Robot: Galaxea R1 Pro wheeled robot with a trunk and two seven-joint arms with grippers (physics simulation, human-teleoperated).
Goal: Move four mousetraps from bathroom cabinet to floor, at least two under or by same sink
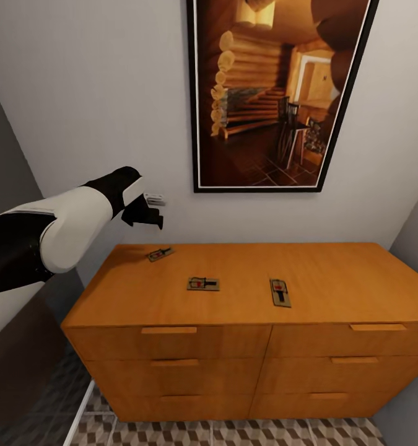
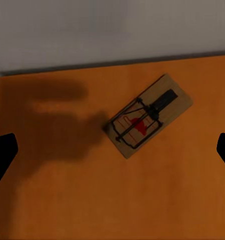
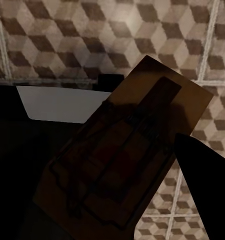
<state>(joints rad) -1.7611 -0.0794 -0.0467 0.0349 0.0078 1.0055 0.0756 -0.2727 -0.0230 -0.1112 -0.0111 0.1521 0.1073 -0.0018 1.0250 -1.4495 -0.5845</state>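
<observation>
Head view — three mousetraps (image 1: 203, 284) on cabinet (image 1: 246, 322), left fingers (image 2: 3, 152) apart above one, right fingers (image 3: 205, 175) clamping a fourth mousetrap (image 3: 122, 160).

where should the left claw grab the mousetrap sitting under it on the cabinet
Come straight down on the mousetrap, which lies flat and diagonal on the cabinet top. Turn the left claw so its fingers close across the board's long edges, near the middle; the board is thin, so pinching its sides is probably safest.

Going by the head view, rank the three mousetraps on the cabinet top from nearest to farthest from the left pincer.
1. Left mousetrap, just below the left pincer, at the cabinet's back left.
2. Middle mousetrap, left of centre.
3. Right mousetrap, about mid-top.
</observation>
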